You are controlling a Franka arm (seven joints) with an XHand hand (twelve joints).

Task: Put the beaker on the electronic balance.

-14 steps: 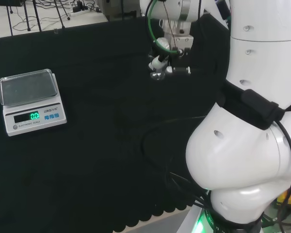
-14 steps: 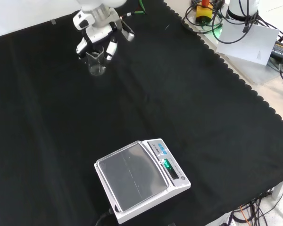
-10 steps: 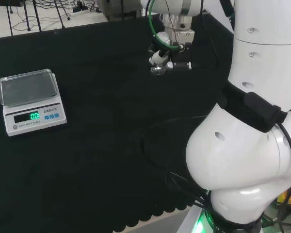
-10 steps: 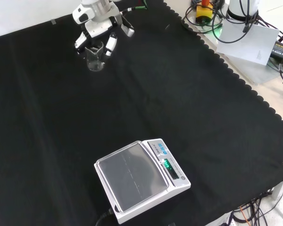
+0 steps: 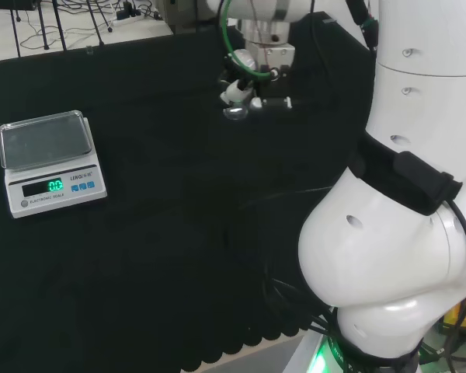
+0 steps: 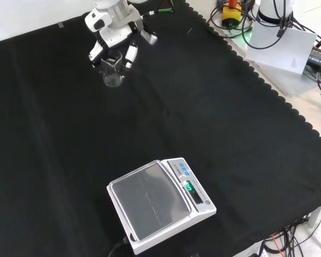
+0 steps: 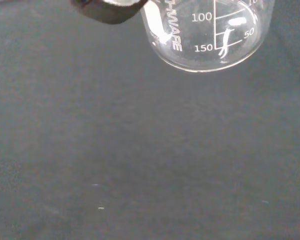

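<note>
The beaker [image 6: 112,69] hangs in the hand [image 6: 114,33] near the far edge of the worktop [image 6: 214,112] in the front view, well apart from the balance [image 6: 159,203] at the near side. The fingers [image 6: 130,53] are curled down around its rim and wall, gripping it from above. That leaves the base free, which suits setting it flat on the pan. It appears to be lifted clear of the cloth, though clear glass over black makes the gap hard to judge.

In the head view the hand [image 5: 245,78] is at top centre with a pale glint below it that is probably the beaker [image 5: 235,113]; the balance [image 5: 48,159] sits far to the left with its pan bare and its display lit. By my reading, the carry across to the pan is the step in hand.

In the wrist view the beaker [image 7: 206,35] is cut off by the frame edge, so only its lower part with printed graduations shows. It looks empty, and a dark fingertip [image 7: 107,10] lies against its wall.
</note>
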